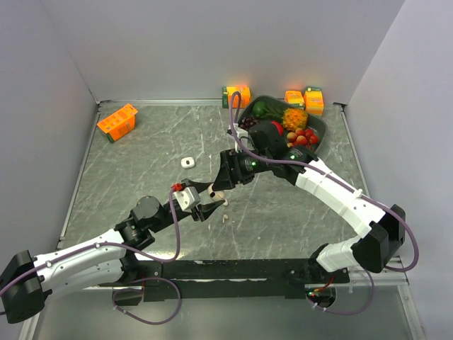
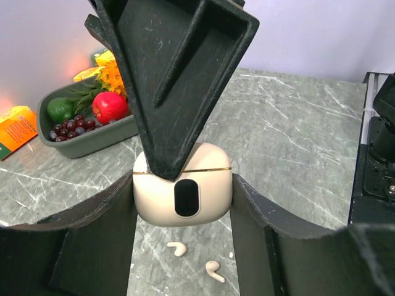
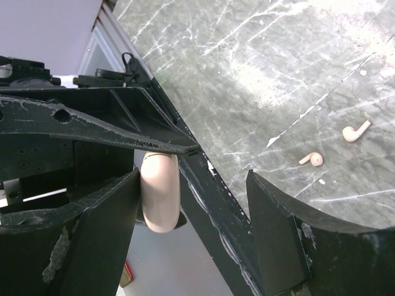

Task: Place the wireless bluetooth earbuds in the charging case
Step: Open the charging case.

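The left gripper (image 2: 182, 185) pinches a beige case (image 2: 207, 169) by its sides. The right gripper (image 3: 192, 185), fingers spread, sets one fingertip (image 2: 166, 163) on the case's lid seam. On the table (image 2: 296, 142) at 6 o'clock below the case lie a beige earbud (image 2: 178, 248) and a second earbud (image 2: 214, 271). In the top view a white case (image 1: 187, 162) sits at 11 o'clock.

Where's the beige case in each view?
Top external: beige case near centre.
Left wrist: beige case dead centre, front-on.
Right wrist: beige case lower left, edge-on.
Shared landmark: beige earbuds lying nearby.
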